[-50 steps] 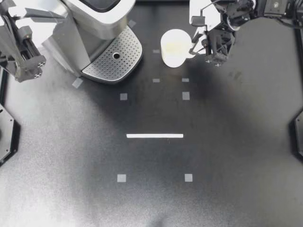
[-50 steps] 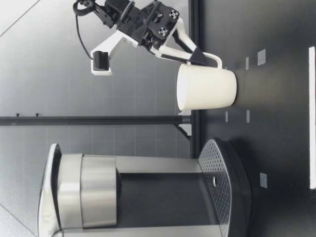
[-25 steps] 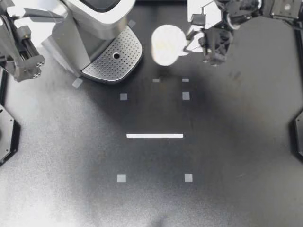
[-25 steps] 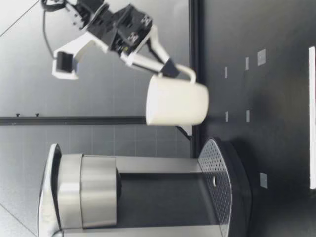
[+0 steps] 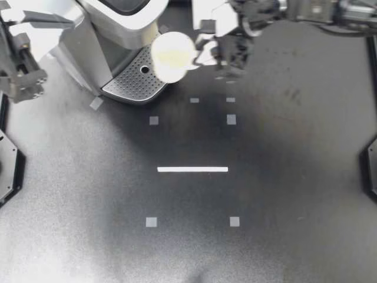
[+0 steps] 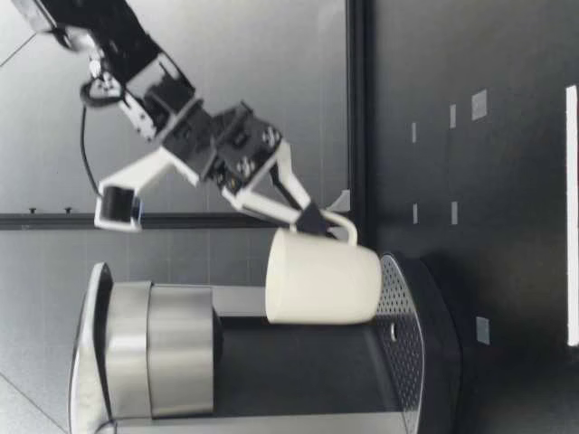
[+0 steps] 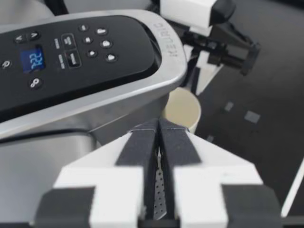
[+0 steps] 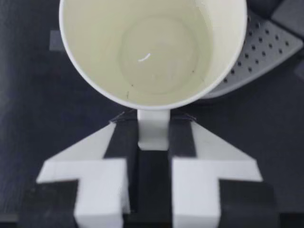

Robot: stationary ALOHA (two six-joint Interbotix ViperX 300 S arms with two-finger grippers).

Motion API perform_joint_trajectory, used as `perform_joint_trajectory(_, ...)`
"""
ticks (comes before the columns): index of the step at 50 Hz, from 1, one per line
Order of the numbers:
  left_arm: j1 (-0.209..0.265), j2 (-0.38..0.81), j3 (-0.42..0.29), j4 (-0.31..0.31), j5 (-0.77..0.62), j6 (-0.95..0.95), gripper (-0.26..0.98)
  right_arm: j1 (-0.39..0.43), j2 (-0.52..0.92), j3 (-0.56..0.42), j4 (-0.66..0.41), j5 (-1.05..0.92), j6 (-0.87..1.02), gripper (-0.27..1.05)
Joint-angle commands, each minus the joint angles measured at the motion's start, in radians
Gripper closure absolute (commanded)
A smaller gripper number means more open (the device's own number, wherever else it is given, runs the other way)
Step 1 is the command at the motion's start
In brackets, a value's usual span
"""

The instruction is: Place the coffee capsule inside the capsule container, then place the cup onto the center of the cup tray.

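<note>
A white tape strip (image 5: 192, 169) lies mid-frame on the black table (image 5: 283, 224). At the upper left edge, my left gripper (image 5: 26, 82) hangs beside the coffee machine (image 5: 112, 23), fingers pressed together on nothing. My right arm reaches in from the upper right, past centre. My right gripper (image 5: 199, 54) pinches the handle of the upright cup (image 5: 172, 56), held just above the perforated cup tray (image 5: 126, 85).

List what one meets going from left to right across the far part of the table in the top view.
left gripper → coffee machine → cup → right gripper, holding the cup
</note>
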Motion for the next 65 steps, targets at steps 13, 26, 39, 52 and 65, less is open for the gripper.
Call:
perform_joint_trajectory(13, -0.002, -0.003, -0.003, 0.000, -0.018, 0.000, 0.62, 0.009, 0.051, -0.109, 0.002, 0.006, 0.005, 0.71)
perform_joint_trajectory(26, -0.002, -0.003, -0.003, 0.000, -0.028, 0.000, 0.63, 0.009, 0.091, -0.153, 0.002, 0.012, 0.005, 0.71)
perform_joint_trajectory(39, 0.000, 0.000, -0.002, 0.000, -0.028, 0.000, 0.63, 0.009, 0.112, -0.172, 0.000, 0.014, 0.003, 0.71)
perform_joint_trajectory(52, 0.000, 0.000, -0.002, 0.000, -0.028, -0.002, 0.63, 0.012, 0.126, -0.176, 0.002, 0.014, 0.003, 0.71)
perform_joint_trajectory(65, 0.000, 0.006, -0.002, 0.000, -0.028, -0.008, 0.63, 0.017, 0.120, -0.186, 0.003, 0.014, 0.005, 0.53)
